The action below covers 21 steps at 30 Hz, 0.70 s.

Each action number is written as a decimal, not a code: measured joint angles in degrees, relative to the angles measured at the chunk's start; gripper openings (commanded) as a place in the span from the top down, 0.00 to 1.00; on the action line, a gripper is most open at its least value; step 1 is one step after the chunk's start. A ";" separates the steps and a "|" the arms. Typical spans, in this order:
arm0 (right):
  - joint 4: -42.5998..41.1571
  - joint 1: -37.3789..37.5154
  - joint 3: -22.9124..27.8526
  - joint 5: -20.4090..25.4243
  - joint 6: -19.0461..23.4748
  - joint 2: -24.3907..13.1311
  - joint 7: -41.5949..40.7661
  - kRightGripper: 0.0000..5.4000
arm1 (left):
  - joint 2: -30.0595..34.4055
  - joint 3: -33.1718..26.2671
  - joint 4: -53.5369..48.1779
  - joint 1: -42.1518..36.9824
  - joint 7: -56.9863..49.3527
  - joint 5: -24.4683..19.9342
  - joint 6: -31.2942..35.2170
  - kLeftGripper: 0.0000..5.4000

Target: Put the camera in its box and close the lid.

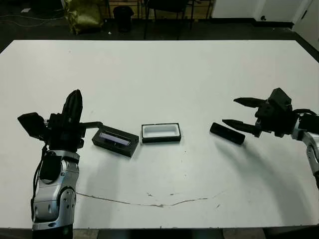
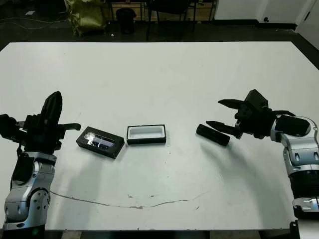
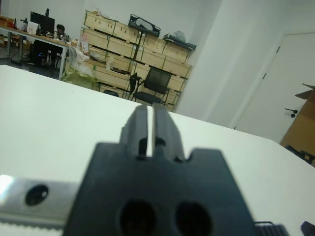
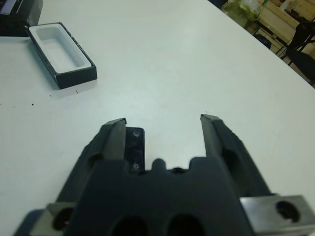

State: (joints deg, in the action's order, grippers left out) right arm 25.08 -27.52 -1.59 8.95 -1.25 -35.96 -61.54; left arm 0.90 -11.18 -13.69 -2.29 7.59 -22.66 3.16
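Observation:
The camera (image 1: 227,133), a slim black bar, lies flat on the white table right of centre. My right gripper (image 1: 230,111) is open just above its near end; in the right wrist view the camera (image 4: 135,147) shows partly under one finger (image 4: 112,140), not gripped. The box (image 1: 160,132), black with white lining, sits open and empty at the middle. The lid (image 1: 115,140) lies left of it, its glossy strip facing up. Left of the lid, my left gripper (image 1: 75,107) is shut on nothing, raised and pointing away from me.
A thin dark scratch line (image 1: 149,201) runs across the table near the front edge. Beyond the far edge stand chairs (image 3: 155,81), stacked crates (image 3: 123,49) and a yellow-green bag (image 1: 82,15). A person (image 3: 60,32) sits at a distant desk.

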 measured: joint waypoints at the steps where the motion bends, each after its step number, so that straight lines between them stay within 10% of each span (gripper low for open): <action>1: 0.75 -0.15 -0.03 -0.01 -0.13 0.00 -0.19 0.52 | 0.00 -0.02 0.01 0.00 0.02 -0.02 -0.01 1.00; 10: 3.89 -0.65 -1.52 -1.31 -0.11 0.10 -0.13 0.90 | 0.00 -0.10 0.24 0.00 0.21 0.00 -0.18 1.00; 21: 7.85 -1.69 -2.10 -0.97 -1.54 0.40 -4.49 0.57 | 0.00 -0.16 0.70 0.00 0.55 0.00 -0.47 1.00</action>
State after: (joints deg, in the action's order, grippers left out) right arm 32.93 -29.21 -3.69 7.98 -2.79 -35.56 -66.02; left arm 0.89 -11.34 -12.99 -2.29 8.14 -22.66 2.69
